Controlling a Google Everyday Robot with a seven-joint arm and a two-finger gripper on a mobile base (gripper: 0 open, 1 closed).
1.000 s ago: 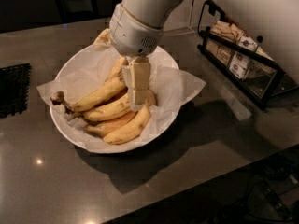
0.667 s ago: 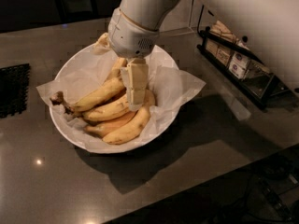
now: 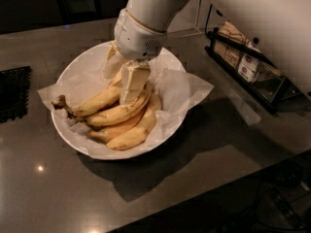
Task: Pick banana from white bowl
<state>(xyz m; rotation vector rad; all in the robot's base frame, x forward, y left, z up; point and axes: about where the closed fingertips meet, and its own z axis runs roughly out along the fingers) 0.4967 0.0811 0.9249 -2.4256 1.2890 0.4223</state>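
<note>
The white bowl point(image 3: 73, 135) sits on the dark counter, lined with crinkled white paper point(image 3: 187, 89). Several yellow bananas lie in it. The banana point(image 3: 95, 102) is the top one; its dark ragged stem clump points left and its right end is hidden under the gripper. My gripper point(image 3: 129, 84) hangs from the white arm and reaches down into the bowl onto the right end of the banana pile, touching the top bananas. The shorter curved bananas point(image 3: 133, 130) lie in front of it.
A black wire rack point(image 3: 252, 64) with small packets stands at the right, under the arm. A black grid mat point(image 3: 12, 93) lies at the left edge. The counter's front edge runs along the lower right.
The gripper has shifted a little to the left over the bananas and stays low in the bowl. The bananas and the bowl have not moved.
</note>
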